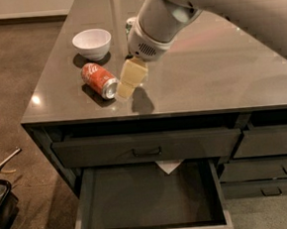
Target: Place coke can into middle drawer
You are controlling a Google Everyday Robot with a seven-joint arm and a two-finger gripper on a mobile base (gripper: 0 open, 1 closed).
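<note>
The coke can lies on its side on the grey counter top, silver end toward the front right. My gripper hangs from the white arm just to the right of the can, well above the counter, with its cream fingers near the can's silver end. It holds nothing. The middle drawer stands pulled open below the counter's front edge, its dark inside holding only a white paper corner at the back.
A white bowl sits behind the can. A green-and-silver can stands behind my arm, mostly hidden. A closed drawer front with a bar handle is above the open drawer. Narrower drawers are at the right.
</note>
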